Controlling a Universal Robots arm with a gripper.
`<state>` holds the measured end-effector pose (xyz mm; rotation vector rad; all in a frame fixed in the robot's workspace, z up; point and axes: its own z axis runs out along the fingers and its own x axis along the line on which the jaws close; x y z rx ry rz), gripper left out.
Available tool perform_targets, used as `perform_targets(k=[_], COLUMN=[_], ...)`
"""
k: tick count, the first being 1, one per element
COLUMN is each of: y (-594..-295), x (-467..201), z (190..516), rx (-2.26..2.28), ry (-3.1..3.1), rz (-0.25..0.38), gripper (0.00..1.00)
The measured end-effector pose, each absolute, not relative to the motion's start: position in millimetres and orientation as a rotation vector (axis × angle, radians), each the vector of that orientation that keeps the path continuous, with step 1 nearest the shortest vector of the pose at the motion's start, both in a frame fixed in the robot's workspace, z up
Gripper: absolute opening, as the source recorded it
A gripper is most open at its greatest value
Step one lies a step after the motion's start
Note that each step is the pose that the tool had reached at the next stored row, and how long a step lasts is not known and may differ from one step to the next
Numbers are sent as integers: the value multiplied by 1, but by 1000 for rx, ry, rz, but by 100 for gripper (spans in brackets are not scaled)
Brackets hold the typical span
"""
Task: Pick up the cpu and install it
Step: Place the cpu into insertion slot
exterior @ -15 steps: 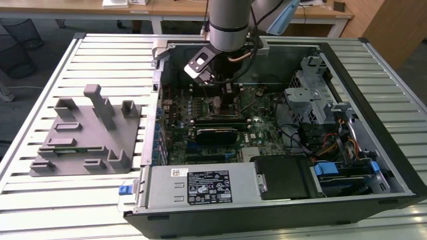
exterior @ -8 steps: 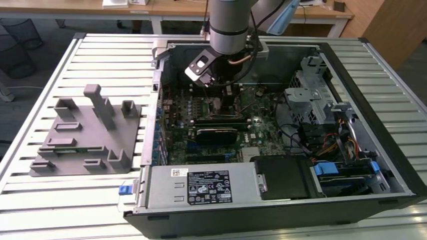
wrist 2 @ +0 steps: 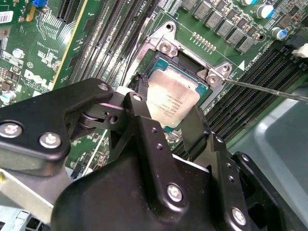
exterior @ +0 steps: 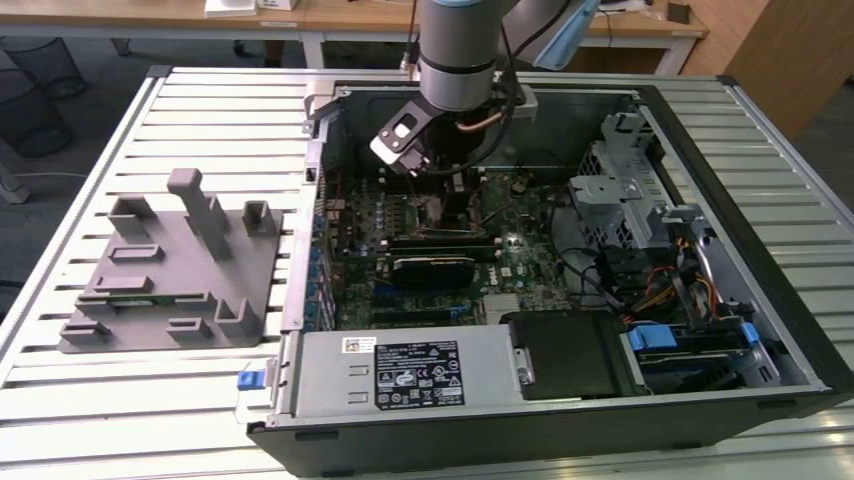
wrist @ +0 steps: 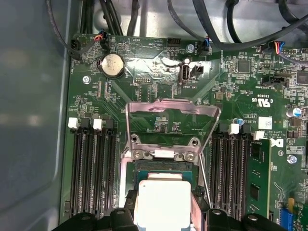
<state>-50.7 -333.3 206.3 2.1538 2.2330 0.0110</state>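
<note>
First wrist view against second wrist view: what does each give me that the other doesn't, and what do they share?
First wrist view: the coin cell battery and the raised load plate. Second wrist view: the black linkage of the gripper and a row of square grey components. Both wrist views: the cpu, gripped between the fingers, just over the socket.

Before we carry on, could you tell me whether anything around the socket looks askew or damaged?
Nothing stands out: the pincer holds the chip squarely over the open socket, its metal cover swung up clear; no damage shows.
</note>
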Motion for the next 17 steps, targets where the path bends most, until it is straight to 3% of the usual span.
perform_targets(k=[17], y=[-333], x=[-49], z=[200], rx=[2158], ry=[2229], rz=[11], gripper=[52])
